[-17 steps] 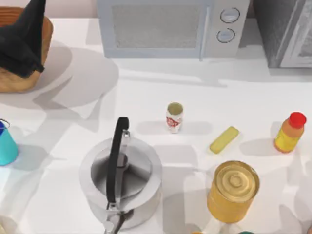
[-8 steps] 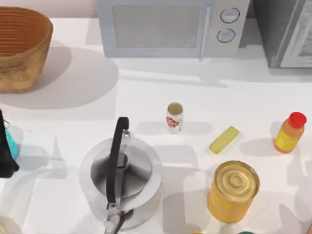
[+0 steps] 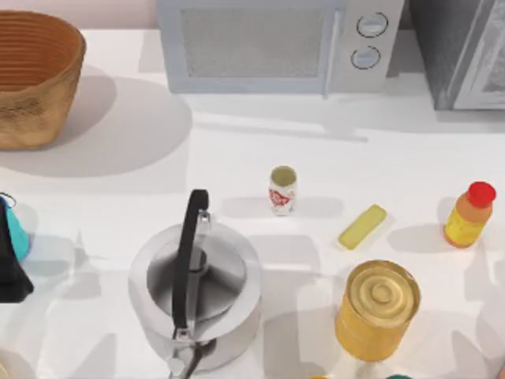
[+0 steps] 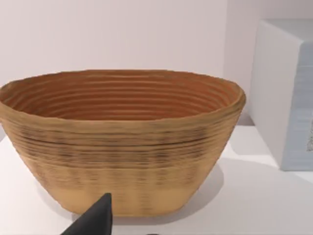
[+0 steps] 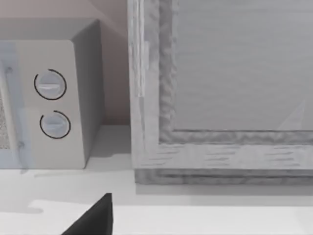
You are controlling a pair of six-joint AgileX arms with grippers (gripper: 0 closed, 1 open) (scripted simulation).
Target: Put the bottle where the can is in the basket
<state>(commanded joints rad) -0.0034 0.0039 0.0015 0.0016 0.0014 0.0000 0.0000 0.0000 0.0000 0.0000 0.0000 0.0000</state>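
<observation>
The basket point(image 3: 35, 103) sits at the far-left corner, well ahead of the left gripper point(image 3: 11, 276), which hangs low at the table's left edge. I cannot tell whether that gripper is open or closed. Its wrist camera looks straight at the basket, and the part of the inside on show holds nothing. A teal cup point(image 3: 17, 237) is just beside this gripper and the kettle point(image 3: 193, 292) stands near it on its right.

Beyond the kettle the can point(image 3: 282, 189) stands upright on the bare table, not in the basket and well apart from both grippers. Past it lie a yellow bar point(image 3: 363, 227) and a gold tin point(image 3: 377, 309).

The bottle point(image 3: 469, 215) stands upright near the right edge, the whole table away from the left gripper, so the right arm looks the natural one to fetch it. The right gripper point(image 5: 95, 221) faces the grey-framed box right of the microwave; I cannot tell its state either.

To do the pick well:
- Come down over the bottle's red cap and close on the body below it, keeping it upright.
- Approach from the open side, away from the tin and bar.
- Lift high before crossing, since the kettle's handle stands tall on the way left.
- The goal spot is unclear with the can outside the basket.
</observation>
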